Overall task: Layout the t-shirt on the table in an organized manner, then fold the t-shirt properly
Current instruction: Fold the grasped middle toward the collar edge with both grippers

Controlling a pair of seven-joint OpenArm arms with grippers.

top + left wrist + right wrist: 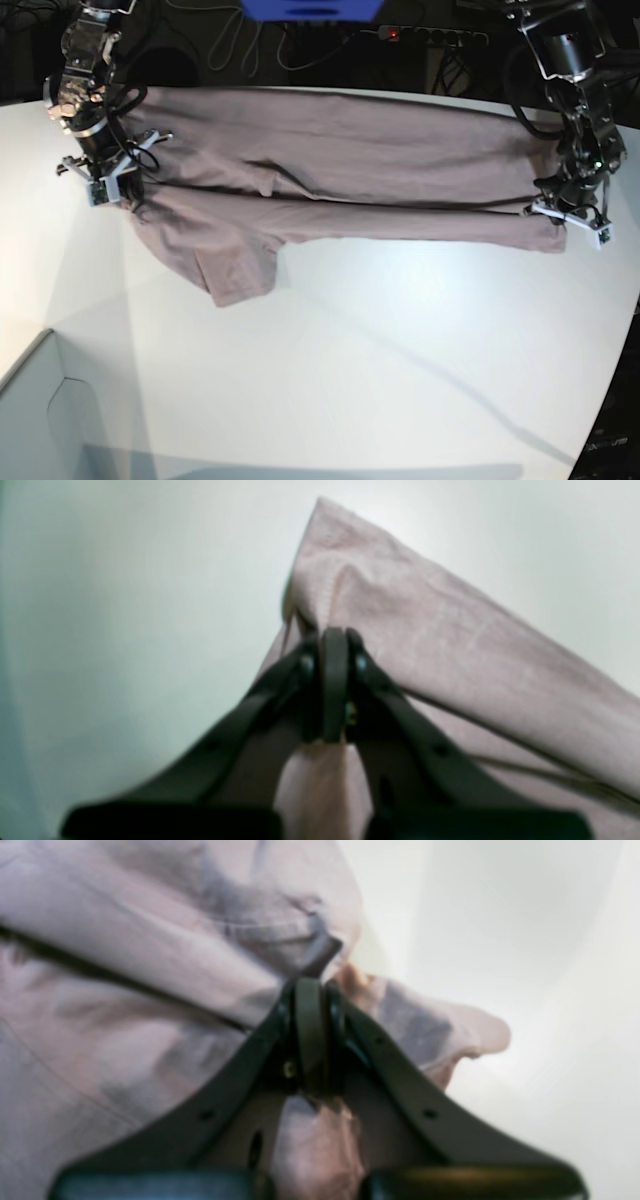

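Left gripper (334,645): jaws pressed together, pinching a fold of the t-shirt (450,645). Cloth bunches between the black fingers and comes out below them toward the camera. A corner of the fabric peaks above the tips against the white table (125,630); a hemmed edge runs away to the lower right.

Right gripper (310,990): jaws likewise pressed together on gathered cloth. In the right wrist view the t-shirt (125,1005) fills the left side, creased, with a dark fold line crossing it. A loose flap juts out to the right of the fingers over the table (550,990).

Base view: the t-shirt (350,165) is stretched as a long band across the far part of the table (380,360). Its long axis runs side to side, from the right gripper (103,185) at this view's left to the left gripper (580,215) at this view's right. The band is doubled along its length: a dark crease runs between an upper and a lower layer. Near the right gripper a sleeve hangs off the lower edge, pointing toward the near side of the table, and lies flat on the surface.

A pale grey box corner (40,410) sits at the lower left. Cables (240,40) and a blue object (310,8) lie beyond the far table edge.
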